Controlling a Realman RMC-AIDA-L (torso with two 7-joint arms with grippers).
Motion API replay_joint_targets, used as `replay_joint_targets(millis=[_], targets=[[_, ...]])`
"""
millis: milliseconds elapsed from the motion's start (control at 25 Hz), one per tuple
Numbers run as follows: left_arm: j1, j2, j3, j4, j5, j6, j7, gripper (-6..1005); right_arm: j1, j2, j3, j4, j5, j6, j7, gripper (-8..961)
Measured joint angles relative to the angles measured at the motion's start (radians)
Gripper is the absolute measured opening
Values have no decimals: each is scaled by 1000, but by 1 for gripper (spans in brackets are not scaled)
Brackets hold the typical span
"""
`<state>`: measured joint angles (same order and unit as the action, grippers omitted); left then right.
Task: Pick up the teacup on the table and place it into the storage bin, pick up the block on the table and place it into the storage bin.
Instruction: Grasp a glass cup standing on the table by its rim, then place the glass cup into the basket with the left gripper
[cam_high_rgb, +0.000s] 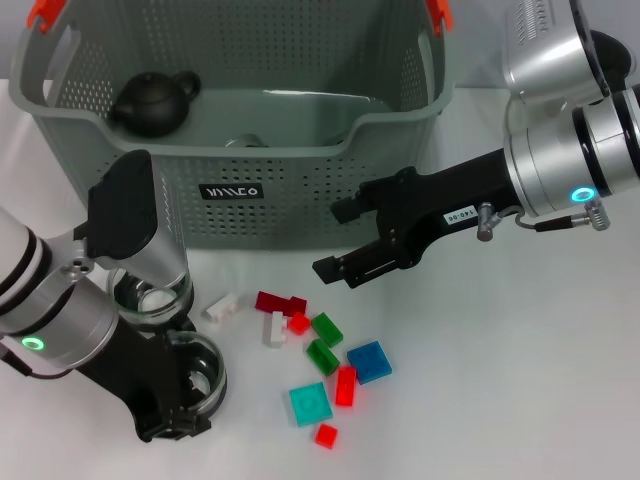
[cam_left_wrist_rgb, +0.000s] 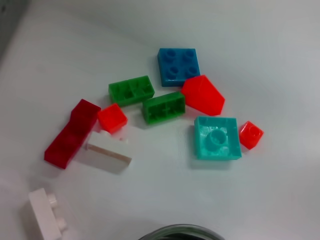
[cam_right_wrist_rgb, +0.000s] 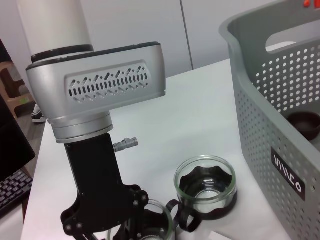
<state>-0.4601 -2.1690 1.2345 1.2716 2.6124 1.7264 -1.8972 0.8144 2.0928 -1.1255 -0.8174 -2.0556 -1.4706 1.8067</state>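
While the white worktop (cam_high_rgb: 520, 380) carried everything, the storage bin (cam_high_rgb: 300, 200) was the largest thing on it, a grey perforated basket with orange handle clips standing at the far side. A dark teapot (cam_high_rgb: 153, 102) sat inside the bin near its left wall. A small black label (cam_high_rgb: 231, 191) on the bin's front wall bore white lettering too stylised to read with certainty.

The right gripper (cam_high_rgb: 335, 240) hung just in front of the bin's front wall, above the worktop; its jaws stood apart and held nothing. A white sticker on that arm appeared to read "140-06".

The left gripper (cam_high_rgb: 180, 395) lay low at the near left, with two glass teacups by it: one teacup (cam_high_rgb: 150, 290) stood upright just in front of the bin, and a second teacup (cam_high_rgb: 198, 372) sat nearer, right at the jaws. Whether those jaws were open or clamped could not be told.

The blocks lay scattered between the two grippers, close together: a dark red block (cam_left_wrist_rgb: 71, 133), a blue block (cam_left_wrist_rgb: 178, 66), a teal block (cam_left_wrist_rgb: 216, 137), two green blocks (cam_left_wrist_rgb: 131, 90), two white blocks (cam_left_wrist_rgb: 107, 154) and several small red blocks (cam_left_wrist_rgb: 112, 118).
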Motion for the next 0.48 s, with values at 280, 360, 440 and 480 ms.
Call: replay_joint_targets(millis=[280, 360, 440, 480], targets=[[-2, 2, 9, -2, 3, -3, -4, 101, 0, 0, 9, 0, 0, -1, -3, 924], [-2, 2, 9, -3, 3, 0, -2, 97, 0, 0, 12, 0, 0, -1, -7, 924], [-2, 2, 9, -3, 3, 5, -1, 93, 0, -1, 13, 0, 0, -1, -9, 924], [-2, 2, 8, -2, 2, 8, 0, 91, 0, -1, 14, 0, 0, -1, -9, 924]])
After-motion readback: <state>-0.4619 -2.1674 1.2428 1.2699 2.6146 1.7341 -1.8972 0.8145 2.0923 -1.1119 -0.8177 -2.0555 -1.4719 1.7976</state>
